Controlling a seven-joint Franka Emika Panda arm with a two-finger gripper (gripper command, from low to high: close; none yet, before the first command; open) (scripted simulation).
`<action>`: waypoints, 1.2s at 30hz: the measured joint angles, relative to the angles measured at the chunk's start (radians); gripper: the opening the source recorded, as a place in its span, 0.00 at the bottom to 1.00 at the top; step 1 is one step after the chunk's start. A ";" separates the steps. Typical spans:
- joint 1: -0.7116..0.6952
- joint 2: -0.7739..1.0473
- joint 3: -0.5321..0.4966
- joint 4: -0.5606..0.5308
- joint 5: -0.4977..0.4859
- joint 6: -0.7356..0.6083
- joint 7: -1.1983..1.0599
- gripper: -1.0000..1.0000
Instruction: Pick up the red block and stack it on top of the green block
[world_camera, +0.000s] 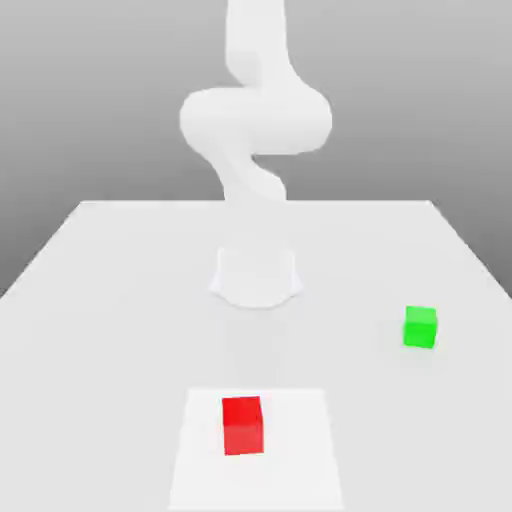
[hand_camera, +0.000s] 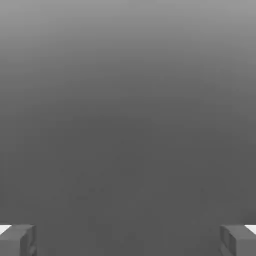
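Two cubes wait on my table (world_camera: 120, 260): red block (world_camera: 242, 425) by the near edge, green block (world_camera: 420, 327) toward the right edge. Gripper (hand_camera: 128, 240) spread, empty; I'd descend squarely over red.

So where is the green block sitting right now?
In the exterior view, the green block rests on the white table toward that view's right, apart from the red block.
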 joint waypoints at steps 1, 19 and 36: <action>0.000 0.041 -0.002 -0.021 -0.002 0.023 -0.006 0.50; 0.004 0.699 -0.043 -0.361 0.004 0.394 -0.135 0.50; -0.012 0.918 -0.023 -0.364 0.030 0.566 -0.164 0.00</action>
